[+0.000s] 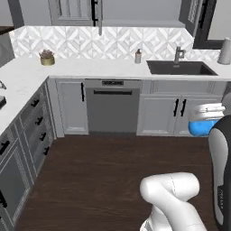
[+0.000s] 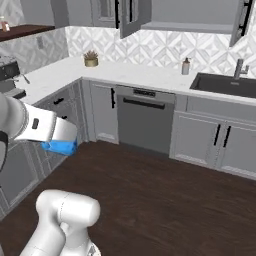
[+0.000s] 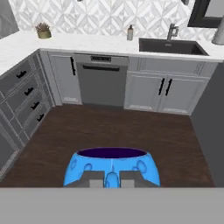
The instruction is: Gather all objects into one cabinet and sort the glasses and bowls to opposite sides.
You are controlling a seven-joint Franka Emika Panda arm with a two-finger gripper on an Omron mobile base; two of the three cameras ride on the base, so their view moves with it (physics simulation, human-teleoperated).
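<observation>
Blue mug held in the gripper, carried in the air over the dark wood floor in the middle of the kitchen. From the hand, the two fingers are clenched on the handle of the mug, whose dark inside faces up. From the left base camera the mug shows as a blue patch under the white hand, at the right edge; from the right base camera the mug hangs below the white forearm, at the left.

Ahead stands the counter with a patterned backsplash behind it. On the counter: a small potted plant near the corner, a soap dispenser just left of the sink, and a tap behind the sink. A dishwasher sits below, between grey base doors. Above, the wall cabinet has a door standing ajar, with a flat shelf in view.
</observation>
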